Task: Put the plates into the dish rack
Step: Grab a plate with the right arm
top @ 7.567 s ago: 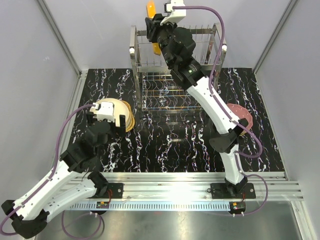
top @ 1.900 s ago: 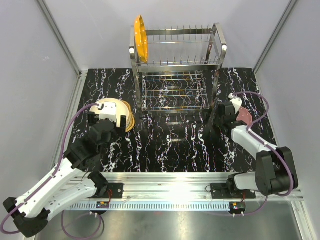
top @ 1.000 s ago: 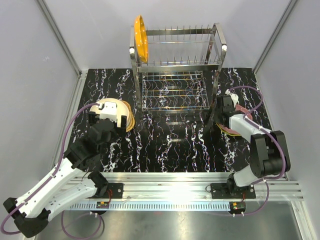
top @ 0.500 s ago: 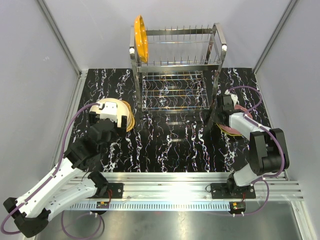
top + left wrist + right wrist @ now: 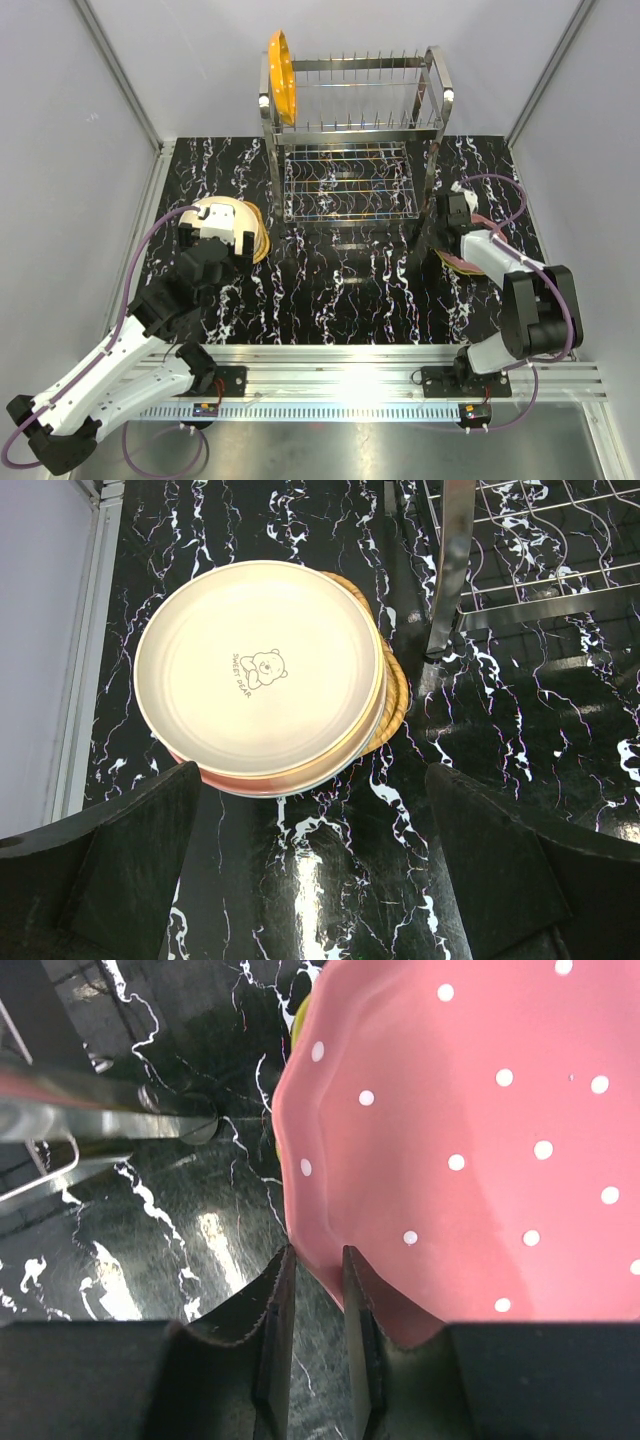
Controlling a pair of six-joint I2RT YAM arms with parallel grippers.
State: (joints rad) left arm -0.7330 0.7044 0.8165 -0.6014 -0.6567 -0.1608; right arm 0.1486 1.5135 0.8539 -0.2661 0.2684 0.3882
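Note:
An orange plate (image 5: 281, 77) stands upright in the top left of the dish rack (image 5: 350, 130). A stack of plates lies at the left, topped by a cream plate (image 5: 260, 670) with a bear print, with a pink and a tan plate (image 5: 397, 695) under it. My left gripper (image 5: 315, 880) is open and empty just short of this stack (image 5: 248, 228). My right gripper (image 5: 315, 1260) is down at the right stack (image 5: 462, 262), its jaws closed on the near rim of a pink plate (image 5: 470, 1140) with white dots. A lime-green edge (image 5: 297, 1012) shows under it.
The rack's front right leg (image 5: 100, 1120) stands close to the left of my right gripper (image 5: 447, 215). The rack's front left leg (image 5: 450, 560) is right of the left stack. Grey walls enclose the black marble table (image 5: 340, 290).
The right arm left the orange plate in the rack and came down to the right stack; in the last second it shifted slightly along the pink plate's rim. The left arm has not moved.

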